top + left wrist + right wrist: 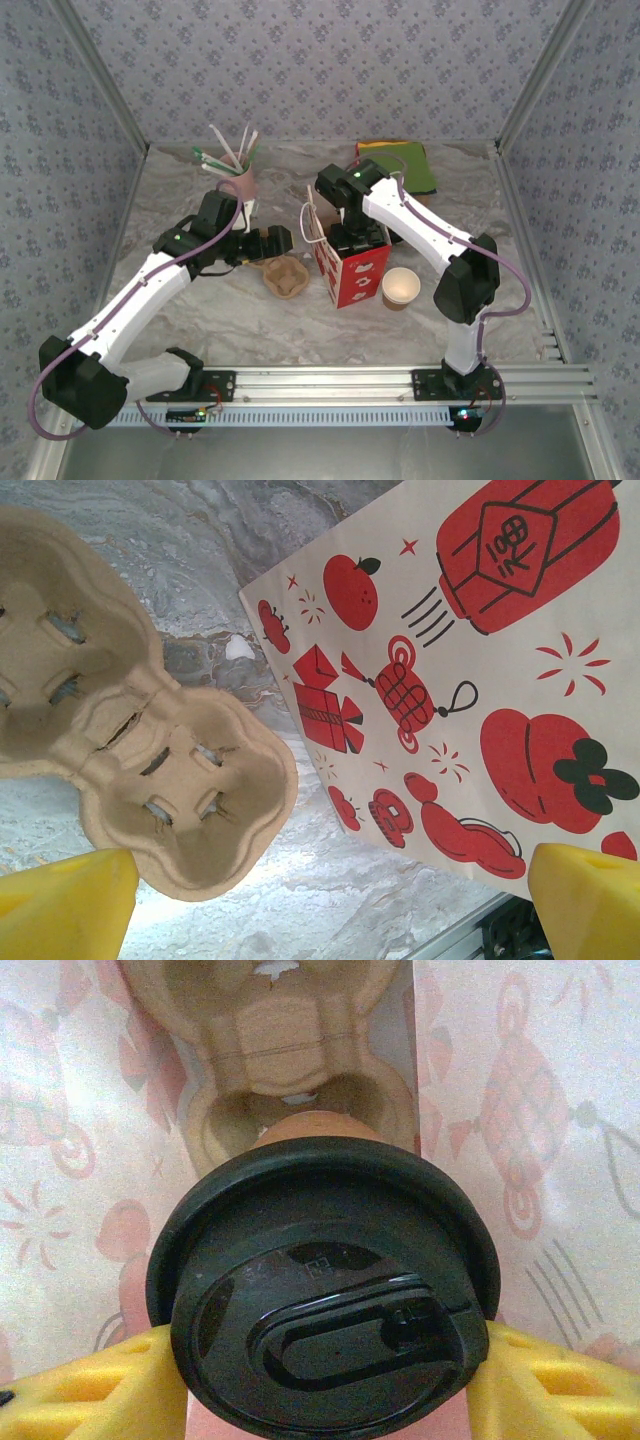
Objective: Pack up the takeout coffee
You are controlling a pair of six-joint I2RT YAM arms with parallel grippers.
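Takeout coffee (325, 1290), one; pulp carriers (150, 740), perhaps two.

- Left gripper (325, 910): yellow fingertips (60, 905) in the two lower corners, jaws standing wide apart.
- Pulp cup carrier (150, 750): lying flat ahead of the lower-left fingertip, sockets facing up, its nearest lobe just beside that fingertip.
- Paper bag (480, 680): ahead of the lower-right fingertip; cream face printed with a red lantern, fruit and gifts.
- Marble tabletop (250, 560): grey-veined, showing between the fingertips and beyond the carrier.
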